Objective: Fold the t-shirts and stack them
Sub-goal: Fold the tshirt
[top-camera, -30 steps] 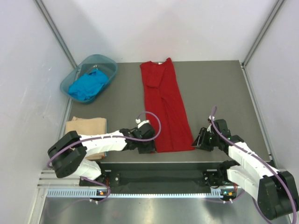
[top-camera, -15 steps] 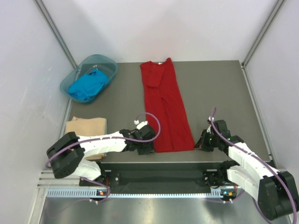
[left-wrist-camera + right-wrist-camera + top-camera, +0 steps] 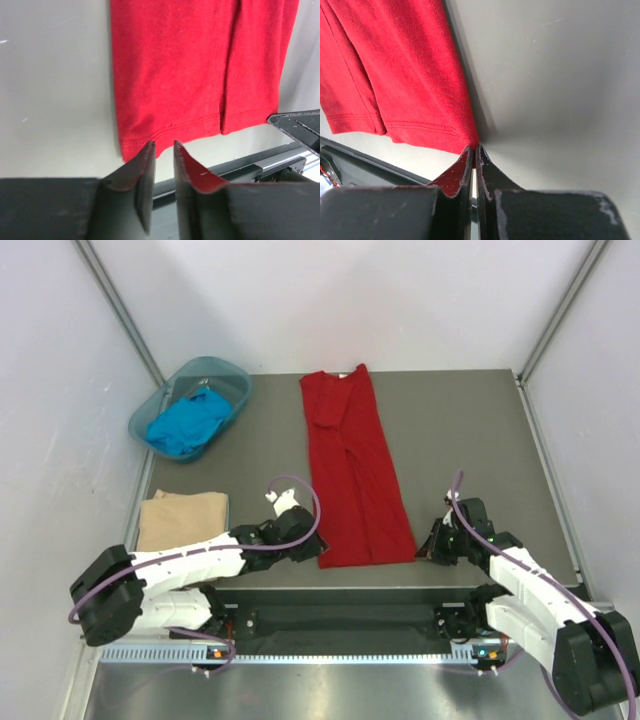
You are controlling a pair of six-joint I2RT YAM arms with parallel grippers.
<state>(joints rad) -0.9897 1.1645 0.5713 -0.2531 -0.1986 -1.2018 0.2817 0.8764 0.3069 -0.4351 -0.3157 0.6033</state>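
The deep red t-shirt lies folded into a long strip down the middle of the table, neck at the far end. My right gripper is shut on its near right hem corner; in the right wrist view the red t-shirt runs into the closed tips. My left gripper sits at the near left hem corner. In the left wrist view it stands narrowly open, nothing between its fingers, with the red t-shirt's hem just beyond the tips. The blue t-shirt is crumpled. The tan t-shirt lies folded at the near left.
A translucent teal basin at the far left corner holds the blue t-shirt. The dark rail of the arm bases runs along the table's near edge, just below the red hem. White walls close in the table on three sides.
The right gripper has closed on the red hem corner. The left arm has swung higher and leftward, and its jaws have narrowed beside the left corner.
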